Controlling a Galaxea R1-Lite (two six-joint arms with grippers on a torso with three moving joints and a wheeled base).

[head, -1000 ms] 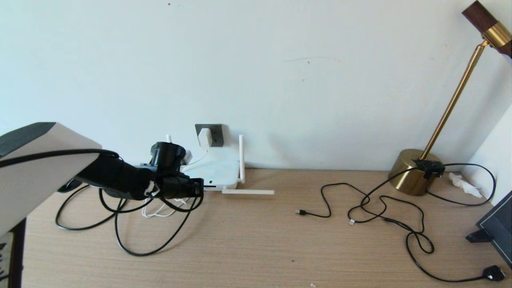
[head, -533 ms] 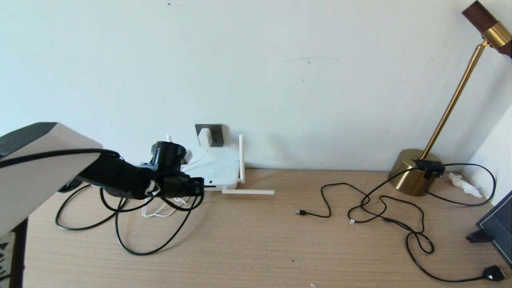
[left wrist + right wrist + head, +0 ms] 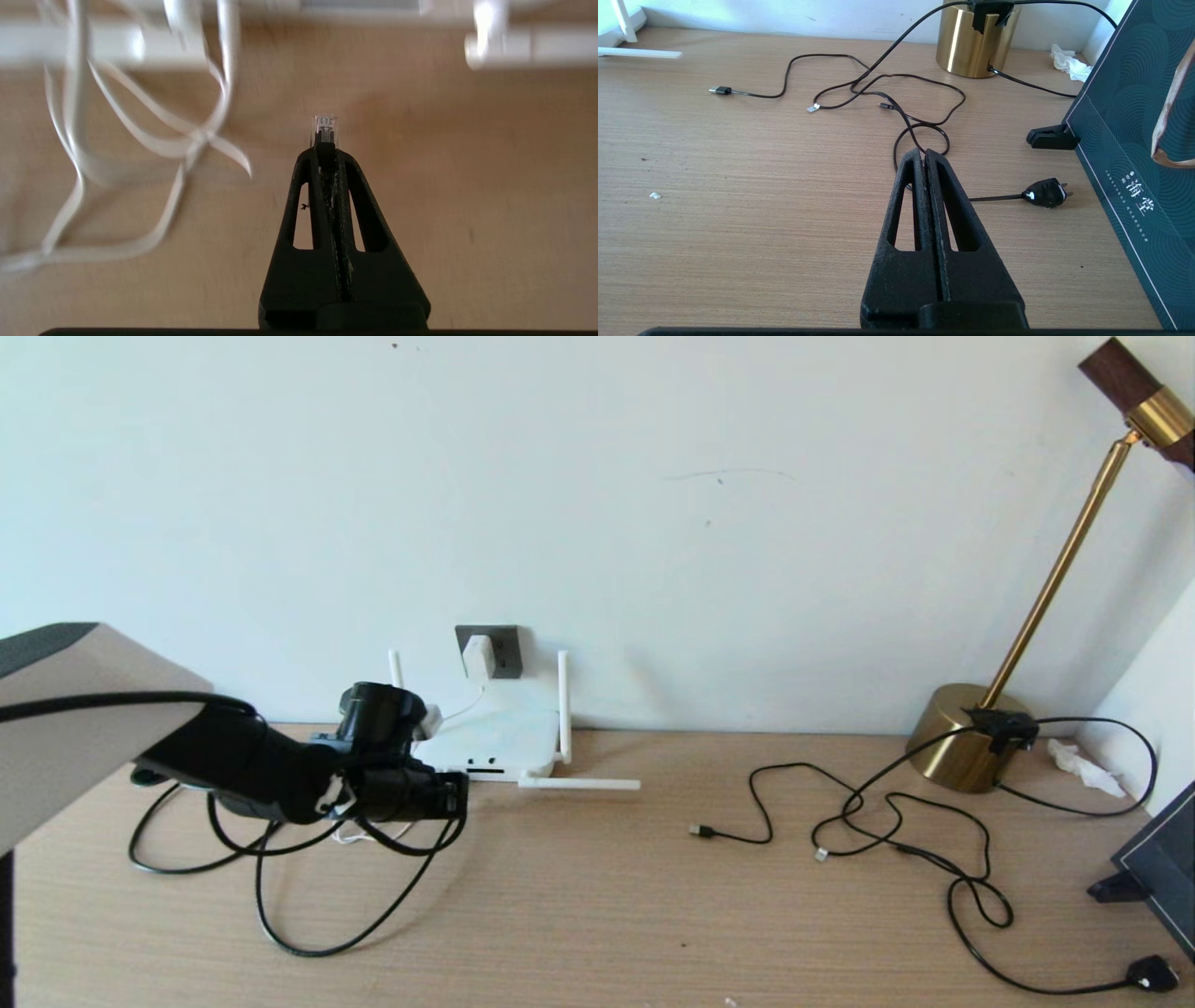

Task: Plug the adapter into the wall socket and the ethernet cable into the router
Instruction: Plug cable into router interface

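Observation:
The white adapter (image 3: 478,656) sits plugged into the dark grey wall socket (image 3: 504,649), and its thin white cord (image 3: 140,135) lies looped on the desk. Below the socket lies the white router (image 3: 490,739), port edge facing me, with one antenna (image 3: 579,784) flat on the desk. My left gripper (image 3: 456,796) hovers just in front of the router, to its left, shut on the black ethernet cable (image 3: 308,943). The clear connector (image 3: 323,129) sticks out past the fingertips, a short way from the router's edge (image 3: 364,15). My right gripper (image 3: 923,154) is shut and empty, outside the head view.
A brass lamp base (image 3: 962,737) stands at the back right, with thin black cables (image 3: 887,821) trailing across the desk to a black plug (image 3: 1153,975). A dark patterned box (image 3: 1134,140) leans at the right edge. A crumpled tissue (image 3: 1083,767) lies by the lamp.
My left arm has drawn back and to the left from the router with the ethernet cable, uncovering the router's port edge and its back-left antenna. The cable loops shifted with it.

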